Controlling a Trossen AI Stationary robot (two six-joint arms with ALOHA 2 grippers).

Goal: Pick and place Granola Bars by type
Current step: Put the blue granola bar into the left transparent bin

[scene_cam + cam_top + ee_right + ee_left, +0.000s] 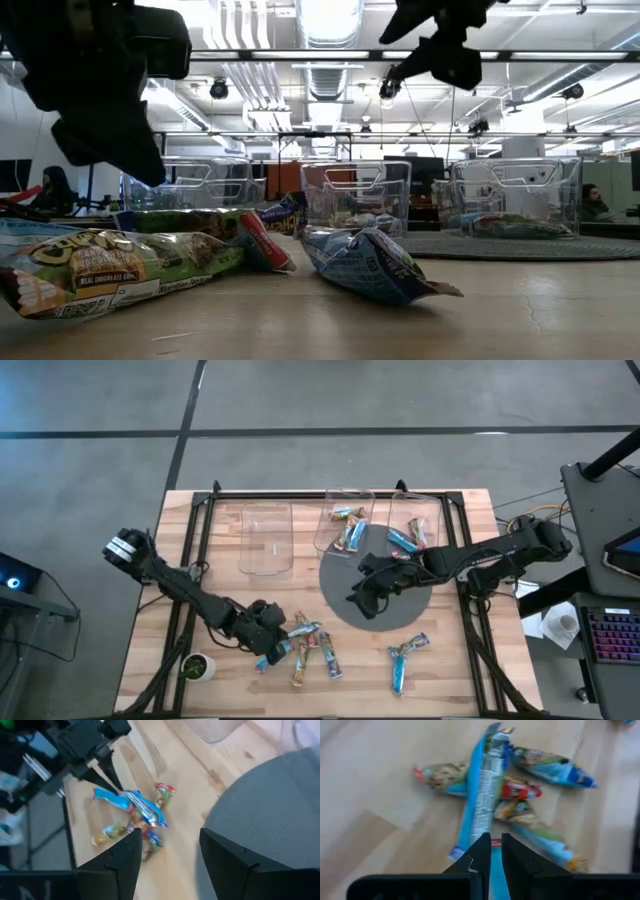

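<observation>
Several granola bars (303, 643), blue, multicoloured and tan-green, lie in a loose pile on the wooden table near its near edge; they also show in the left wrist view (482, 795) and the right wrist view (135, 812). My left gripper (270, 638) hangs above the pile's left end, its fingers (482, 855) shut to a narrow slit, and holds nothing. My right gripper (358, 598) is open and empty above the left edge of the round grey mat (395, 615). Two more bars (405, 655) lie near the mat's near side.
Three clear bins stand at the far edge: the left one (265, 538) shows no bars, the middle one (345, 520) and the right one (412, 532) hold bars. A small green plant in a white pot (197, 666) stands at the near left. People sit in the room behind.
</observation>
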